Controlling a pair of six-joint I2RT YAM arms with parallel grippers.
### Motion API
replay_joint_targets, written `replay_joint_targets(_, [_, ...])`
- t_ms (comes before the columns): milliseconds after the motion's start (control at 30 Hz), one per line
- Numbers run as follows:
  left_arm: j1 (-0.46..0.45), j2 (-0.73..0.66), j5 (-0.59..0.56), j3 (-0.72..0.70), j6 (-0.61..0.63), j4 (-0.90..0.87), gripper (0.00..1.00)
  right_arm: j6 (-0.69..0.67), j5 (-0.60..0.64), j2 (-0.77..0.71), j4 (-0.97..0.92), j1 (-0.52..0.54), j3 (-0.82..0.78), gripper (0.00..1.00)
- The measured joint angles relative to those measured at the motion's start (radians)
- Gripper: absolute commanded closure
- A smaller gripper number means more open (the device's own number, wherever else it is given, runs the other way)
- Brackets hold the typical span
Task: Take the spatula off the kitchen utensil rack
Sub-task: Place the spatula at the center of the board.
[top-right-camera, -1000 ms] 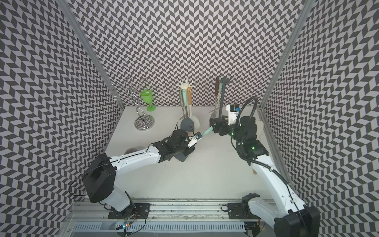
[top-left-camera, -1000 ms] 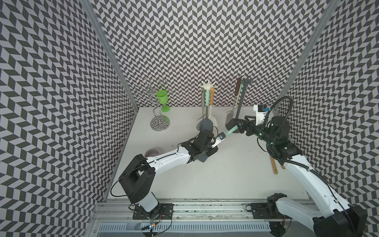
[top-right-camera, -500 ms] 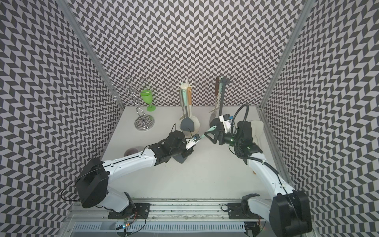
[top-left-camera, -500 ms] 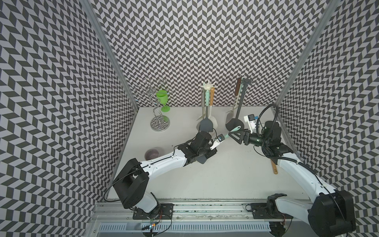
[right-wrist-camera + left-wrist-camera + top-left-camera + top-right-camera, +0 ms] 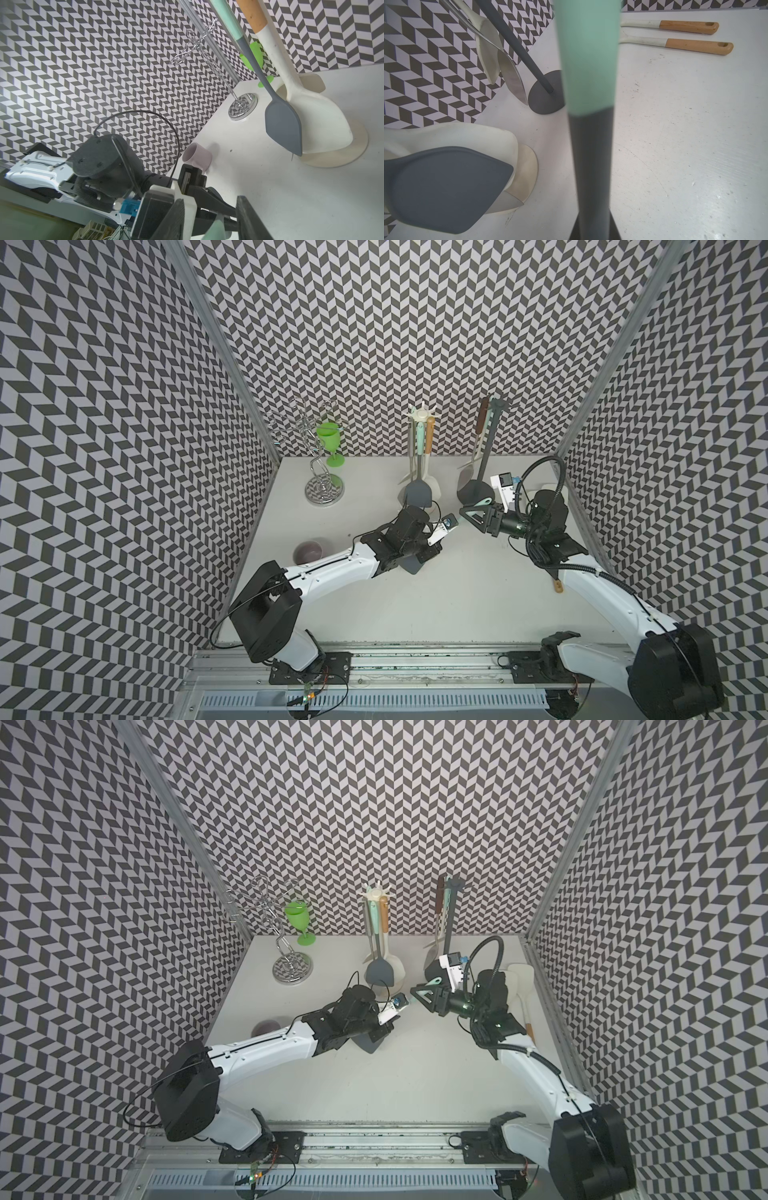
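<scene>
White left arm (image 5: 332,568) and right arm (image 5: 602,589) rise from the rail (image 5: 415,659) at 6 o'clock and meet over the middle of the tabletop (image 5: 457,614). Left fingers (image 5: 427,552) are clamped on the spatula (image 5: 411,566) close to its grey blade, which juts toward 7 o'clock beneath them. The spatula hangs above the tabletop, clear of every rack. In the left wrist view its handle (image 5: 588,62) crosses the frame, grey by the blade and mint beyond. The mint tip (image 5: 483,503) points toward 2 o'clock and sits between the right fingers (image 5: 251,220), one on each side of it; whether they press on it cannot be told.

Mauve cup (image 5: 309,551): at 9 o'clock of the left fingers, near the side wall. Two cream utensils (image 5: 524,986) with wooden handles lie along the tabletop's edge at 3 o'clock.

Far row, before the back wall: the wire rack (image 5: 324,489) at 11 o'clock, with a green goblet (image 5: 330,439) just beyond it; the cream rack (image 5: 434,489) at 12 o'clock, carrying a grey turner (image 5: 415,494) among others; and the dark rack (image 5: 489,439) at 1 o'clock, its base just beside the right fingers.
</scene>
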Motion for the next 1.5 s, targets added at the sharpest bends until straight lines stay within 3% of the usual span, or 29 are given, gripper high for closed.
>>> replay_joint_targets(67, [0.002, -0.008, 0.014, 0.000, -0.015, 0.005, 0.95, -0.013, 0.027, -0.001, 0.015, -0.006, -0.006, 1.00])
replay_joint_targets(100, [0.004, -0.009, 0.019, 0.000, -0.019, 0.005, 0.83, -0.016, 0.029, -0.003, 0.021, -0.006, -0.008, 1.00])
replay_joint_targets(167, [0.008, -0.015, 0.040, 0.000, -0.037, 0.007, 0.40, -0.013, 0.043, -0.021, 0.037, -0.003, -0.024, 1.00])
replay_joint_targets(267, [0.010, -0.047, 0.071, 0.000, -0.090, 0.013, 0.02, -0.008, 0.086, -0.064, 0.061, -0.003, -0.062, 1.00])
replay_joint_targets(467, [0.022, -0.200, 0.107, 0.004, -0.345, 0.058, 0.00, -0.013, 0.211, -0.172, 0.188, -0.003, -0.192, 1.00])
replay_joint_targets(633, [0.042, -0.333, 0.179, -0.014, -0.702, 0.185, 0.00, -0.023, 0.309, -0.235, 0.359, 0.008, -0.340, 1.00])
replay_joint_targets(800, [0.045, -0.401, 0.251, -0.145, -1.116, 0.406, 0.00, -0.061, 0.415, -0.298, 0.517, 0.067, -0.459, 1.00])
replay_joint_targets(1033, [0.042, -0.350, 0.255, -0.274, -1.650, 0.583, 0.08, -0.105, 0.528, -0.385, 0.692, 0.108, -0.595, 1.00])
replay_joint_targets(1133, [0.033, -0.304, 0.238, -0.275, -1.811, 0.608, 0.09, -0.116, 0.562, -0.414, 0.711, 0.111, -0.619, 1.00])
replay_joint_targets(1500, [-0.008, -0.100, 0.186, -0.116, -2.126, 0.527, 0.26, -0.152, 0.633, -0.537, 0.725, 0.116, -0.679, 1.00])
